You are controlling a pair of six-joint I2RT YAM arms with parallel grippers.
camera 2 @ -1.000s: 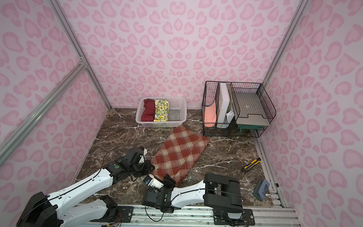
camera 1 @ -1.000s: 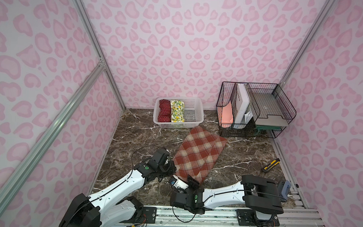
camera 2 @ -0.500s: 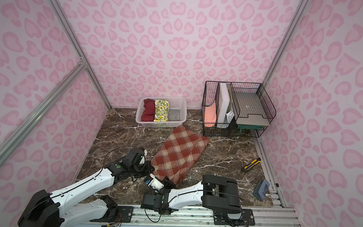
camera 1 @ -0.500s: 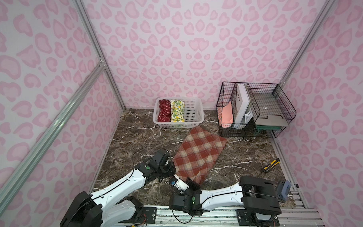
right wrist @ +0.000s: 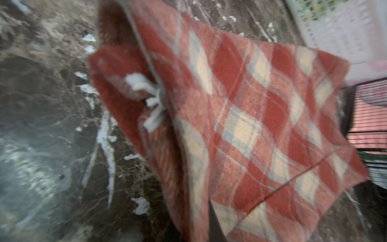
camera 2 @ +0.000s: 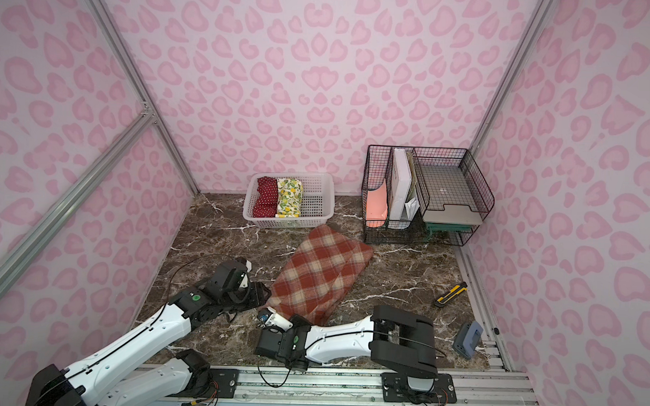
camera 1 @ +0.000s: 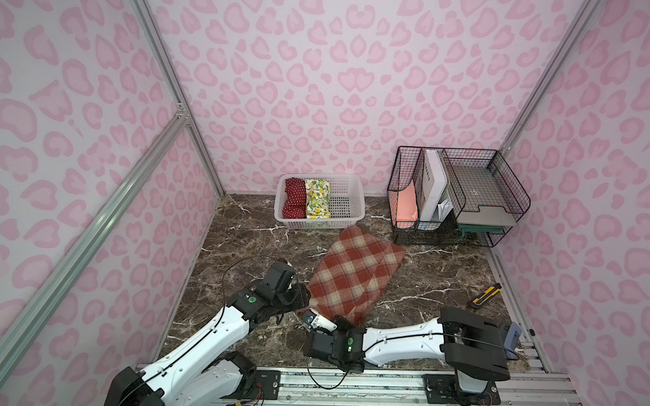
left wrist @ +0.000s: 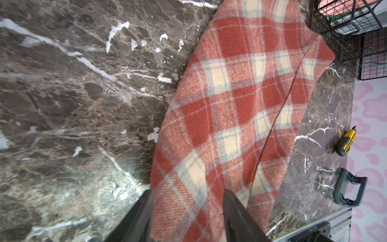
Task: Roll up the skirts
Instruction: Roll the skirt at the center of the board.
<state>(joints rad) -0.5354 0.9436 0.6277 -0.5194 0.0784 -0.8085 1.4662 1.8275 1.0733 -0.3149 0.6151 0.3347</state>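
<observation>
The plaid skirt [camera 1: 354,272] [camera 2: 321,270] lies flat and slanted in the middle of the marble floor. My left gripper [camera 1: 301,299] [left wrist: 188,209] is open, its two fingers straddling the skirt's near left corner. My right gripper [camera 1: 351,318] [right wrist: 201,222] is shut on the skirt's near edge, which is raised off the floor and shows a white tag [right wrist: 146,94] underneath. The red polka-dot skirt [camera 1: 294,197] and the lemon-print skirt [camera 1: 317,198] lie rolled side by side in the white basket [camera 1: 357,197].
A black wire organiser [camera 1: 457,193] with folders stands at the back right, close to the skirt's far corner. A yellow utility knife [camera 1: 485,294] and a grey-blue tool [camera 1: 512,335] lie by the right wall. Pink walls close in three sides.
My left gripper has opened at the skirt's near left corner. My right gripper has closed on the near edge.
</observation>
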